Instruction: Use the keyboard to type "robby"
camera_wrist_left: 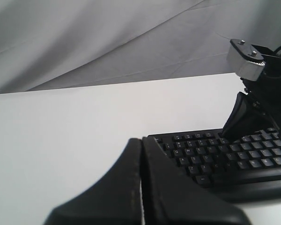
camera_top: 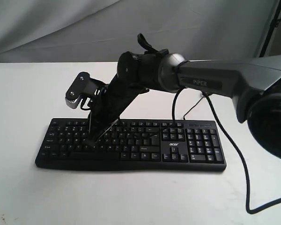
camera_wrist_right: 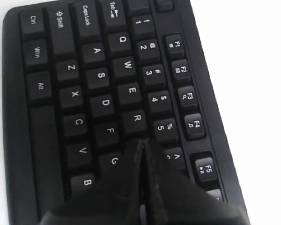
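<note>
The black keyboard with white legends and an acer logo lies across the white table. My right arm reaches across to its left half. The right gripper is shut, and its fingers point steeply down onto the letter keys. In the right wrist view the shut right gripper has its tip at the edge of the R key, covering the key beside it. Whether it presses a key I cannot tell. The left gripper is shut and empty, well above the table off the keyboard's left end.
A black cable loops over the table right of the keyboard. A grey cloth backdrop hangs behind the white table. The right arm's wrist camera juts out above the keyboard's left end.
</note>
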`<state>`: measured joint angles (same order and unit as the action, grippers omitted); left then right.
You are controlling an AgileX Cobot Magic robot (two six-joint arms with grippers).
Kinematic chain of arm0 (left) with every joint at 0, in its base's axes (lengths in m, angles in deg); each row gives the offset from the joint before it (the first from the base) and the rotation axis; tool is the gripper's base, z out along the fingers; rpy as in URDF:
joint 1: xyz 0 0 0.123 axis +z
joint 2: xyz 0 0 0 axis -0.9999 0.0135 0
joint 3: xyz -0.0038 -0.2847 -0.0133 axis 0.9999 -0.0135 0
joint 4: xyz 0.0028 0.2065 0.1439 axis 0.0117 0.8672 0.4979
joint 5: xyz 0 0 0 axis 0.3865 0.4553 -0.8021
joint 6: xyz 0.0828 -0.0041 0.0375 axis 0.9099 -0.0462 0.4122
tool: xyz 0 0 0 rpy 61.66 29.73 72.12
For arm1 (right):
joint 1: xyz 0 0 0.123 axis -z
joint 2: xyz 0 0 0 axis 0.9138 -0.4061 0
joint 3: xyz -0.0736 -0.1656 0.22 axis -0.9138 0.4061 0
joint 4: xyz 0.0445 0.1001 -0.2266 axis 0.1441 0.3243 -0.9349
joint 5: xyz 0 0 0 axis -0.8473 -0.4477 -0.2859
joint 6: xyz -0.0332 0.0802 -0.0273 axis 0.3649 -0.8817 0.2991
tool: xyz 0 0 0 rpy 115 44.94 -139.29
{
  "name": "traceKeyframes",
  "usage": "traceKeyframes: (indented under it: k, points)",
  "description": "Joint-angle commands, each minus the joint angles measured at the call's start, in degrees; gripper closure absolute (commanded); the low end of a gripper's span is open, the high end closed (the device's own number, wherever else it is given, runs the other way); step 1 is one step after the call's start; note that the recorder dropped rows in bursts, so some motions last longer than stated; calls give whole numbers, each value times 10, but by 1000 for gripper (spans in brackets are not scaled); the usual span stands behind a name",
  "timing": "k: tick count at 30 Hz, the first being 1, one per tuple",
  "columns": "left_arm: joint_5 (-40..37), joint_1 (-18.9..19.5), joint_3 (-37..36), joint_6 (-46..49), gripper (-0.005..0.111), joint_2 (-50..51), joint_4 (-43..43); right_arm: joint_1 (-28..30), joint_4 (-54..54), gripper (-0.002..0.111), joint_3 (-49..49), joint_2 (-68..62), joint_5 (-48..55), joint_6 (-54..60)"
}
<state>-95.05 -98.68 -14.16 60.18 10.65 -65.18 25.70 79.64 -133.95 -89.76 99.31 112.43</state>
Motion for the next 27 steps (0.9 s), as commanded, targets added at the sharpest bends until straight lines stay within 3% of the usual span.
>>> traceKeyframes:
  k: [1, 27]
  points:
    - [3, -4, -2, -2, 107, -2, 3, 4, -3, 108, -5, -4, 3, -3]
    - [3, -4, -2, -2, 107, -2, 3, 10, -6, 108, -6, -12, -6, -7]
